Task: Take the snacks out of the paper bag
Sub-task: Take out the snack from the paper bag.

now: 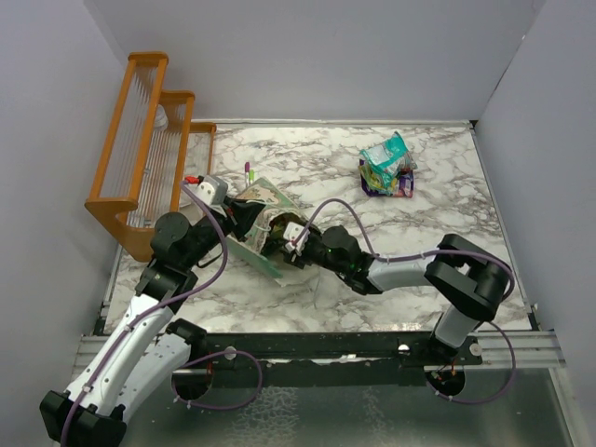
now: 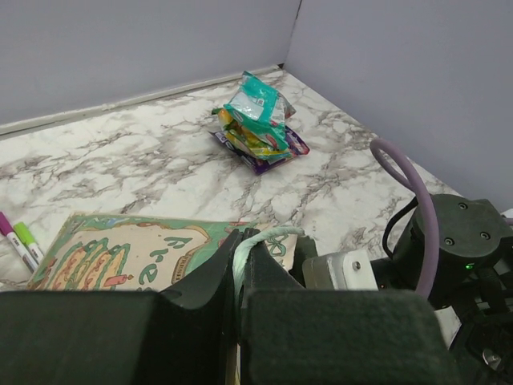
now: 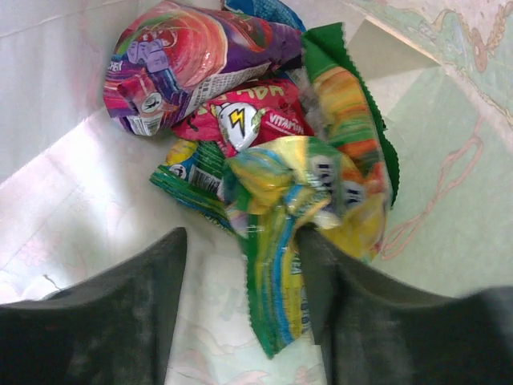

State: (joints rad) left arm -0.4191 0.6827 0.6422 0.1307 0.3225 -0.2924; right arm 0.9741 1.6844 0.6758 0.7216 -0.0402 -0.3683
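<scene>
In the top view, the paper bag (image 1: pixel 264 199) is seen lying on its side at the left of the centre, its mouth turned toward 4 o'clock. The right gripper (image 1: pixel 280 235) is pushed into it from there, the forearm stretched low. A pile of snacks (image 1: pixel 386 167) lies well apart at 1 o'clock. In the left wrist view, the left gripper (image 2: pixel 239 258) is seen clamped shut on the bag's cord handle, so the mouth is kept up. In the right wrist view, the jaws are seen standing apart, with nothing pinched. A green-yellow packet (image 3: pixel 276 241) lies between them, touching only the 3 o'clock finger, its long axis from 12 to 6. A red packet (image 3: pixel 240 116) and a purple packet (image 3: pixel 184 60) lie deeper, at 12 and 11 o'clock.
</scene>
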